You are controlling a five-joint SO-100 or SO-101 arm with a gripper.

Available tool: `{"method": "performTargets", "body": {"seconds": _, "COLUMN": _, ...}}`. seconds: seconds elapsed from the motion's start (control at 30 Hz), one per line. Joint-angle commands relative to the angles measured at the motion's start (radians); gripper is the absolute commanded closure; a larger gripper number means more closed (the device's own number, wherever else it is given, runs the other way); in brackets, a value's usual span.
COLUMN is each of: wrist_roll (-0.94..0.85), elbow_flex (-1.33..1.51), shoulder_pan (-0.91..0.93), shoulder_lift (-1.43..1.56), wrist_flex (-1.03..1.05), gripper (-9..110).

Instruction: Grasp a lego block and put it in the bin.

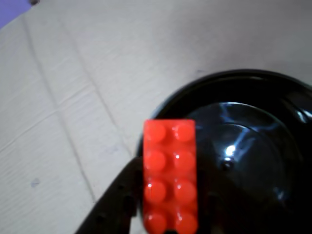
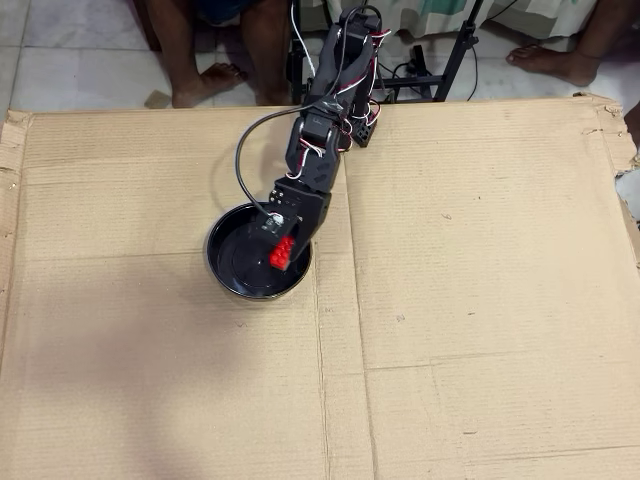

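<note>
While brown cardboard (image 2: 480,300) covers the whole work surface in the overhead view, creased into panels, the black arm (image 2: 330,100) reaches from the far edge down toward the near left. Bare feet (image 2: 215,80) stand on the tiled floor beyond the cardboard. Left of centre sits the bin (image 2: 228,262), glossy and black, its flat bottom catching pale reflections in the wrist view (image 1: 253,141). Over the bin's right side hangs the hand (image 2: 284,252), pinching the brick (image 2: 282,254) between its dark fingers (image 1: 117,195). Seen from the wrist, the brick (image 1: 170,175) stands lengthwise with two rows of four studs showing, over the bin's left rim.
</note>
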Motion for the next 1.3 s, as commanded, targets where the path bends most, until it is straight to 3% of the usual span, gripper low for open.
{"method": "performTargets", "body": {"seconds": 0.0, "wrist_roll": -0.006, "elbow_flex": 0.003, "shoulder_pan": 0.032, "shoulder_lift": 0.040, "wrist_flex": -0.014, "gripper": 101}}
{"method": "performTargets", "body": {"seconds": 0.57, "wrist_roll": -0.009, "elbow_flex": 0.043, "shoulder_pan": 0.100, "shoulder_lift": 0.040, "wrist_flex": -0.002, "gripper": 101}}
{"method": "performTargets", "body": {"seconds": 0.83, "wrist_roll": -0.012, "elbow_flex": 0.078, "shoulder_pan": 0.091, "shoulder_lift": 0.041, "wrist_flex": -0.006, "gripper": 79}}
{"method": "performTargets", "body": {"seconds": 1.27, "wrist_roll": 0.006, "elbow_flex": 0.202, "shoulder_pan": 0.000, "shoulder_lift": 0.094, "wrist_flex": -0.012, "gripper": 79}}
